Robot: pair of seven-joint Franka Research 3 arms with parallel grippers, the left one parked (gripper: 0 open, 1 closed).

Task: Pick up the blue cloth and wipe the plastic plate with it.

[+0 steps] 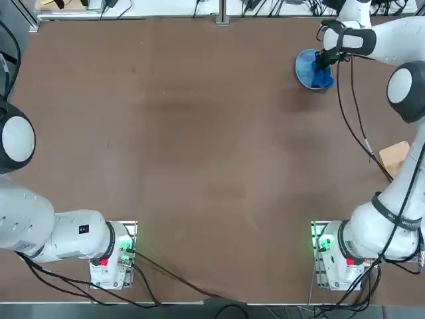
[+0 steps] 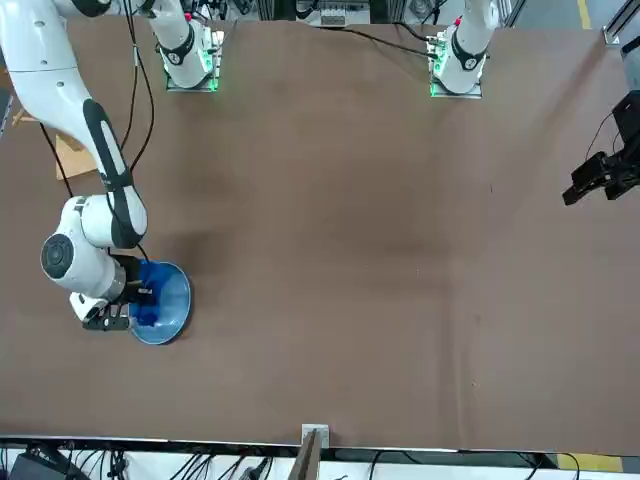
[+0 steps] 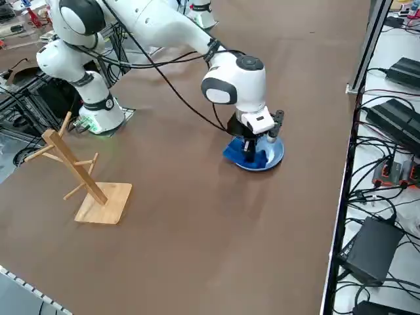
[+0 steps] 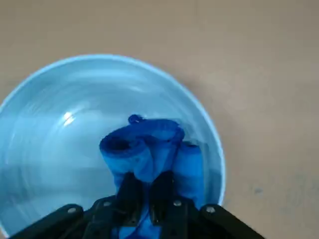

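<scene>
Item: right gripper (image 4: 149, 199), fingers (image 4: 130, 191) clenched on the bunched cloth (image 4: 149, 149), pressing it onto the plate (image 4: 60, 149), presumably so the fabric bears on the plastic for wiping. Location: plate at upper right of the top view, lower left of the front view, flat on the brown surface (image 1: 199, 146); cloth over the plate's side nearest the arm. Nearby: wooden peg rack (image 3: 82, 174) at left of the side view, well apart. Nothing obstructed the wipe path; rest of plate bare.
</scene>
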